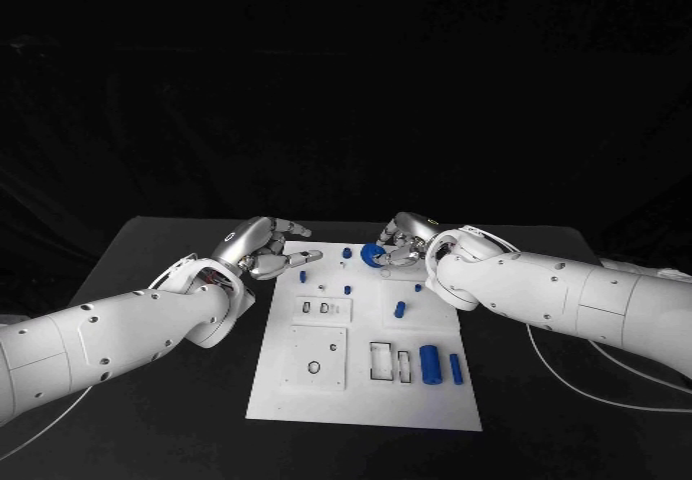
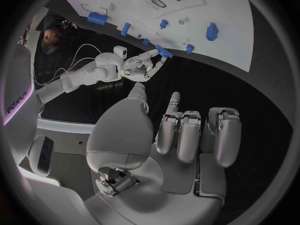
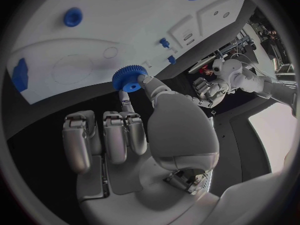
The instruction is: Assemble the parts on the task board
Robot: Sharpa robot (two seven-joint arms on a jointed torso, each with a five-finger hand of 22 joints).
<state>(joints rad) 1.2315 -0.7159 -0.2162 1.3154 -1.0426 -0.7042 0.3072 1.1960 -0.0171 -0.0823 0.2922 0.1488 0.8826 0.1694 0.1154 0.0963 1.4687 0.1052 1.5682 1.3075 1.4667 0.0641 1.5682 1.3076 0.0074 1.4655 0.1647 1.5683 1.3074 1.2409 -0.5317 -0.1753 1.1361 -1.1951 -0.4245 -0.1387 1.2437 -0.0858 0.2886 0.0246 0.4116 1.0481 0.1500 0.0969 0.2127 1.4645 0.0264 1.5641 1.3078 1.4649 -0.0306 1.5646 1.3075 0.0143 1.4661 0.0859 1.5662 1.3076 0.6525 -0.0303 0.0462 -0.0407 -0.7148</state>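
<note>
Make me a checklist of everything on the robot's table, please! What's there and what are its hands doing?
Surface: black table, with the white task board in the middle.
Job's things: blue gear held over the board's far end; small blue parts lying on the board, including a long cylinder beside a thin rod.
Clutter: nothing seen.
Hands: right hand pinches the gear; left hand hovers at the board's far left corner, nothing plainly in it.
Cables: a white cable trails on the table under the right arm.
Surroundings: dark backdrop behind the table.
</note>
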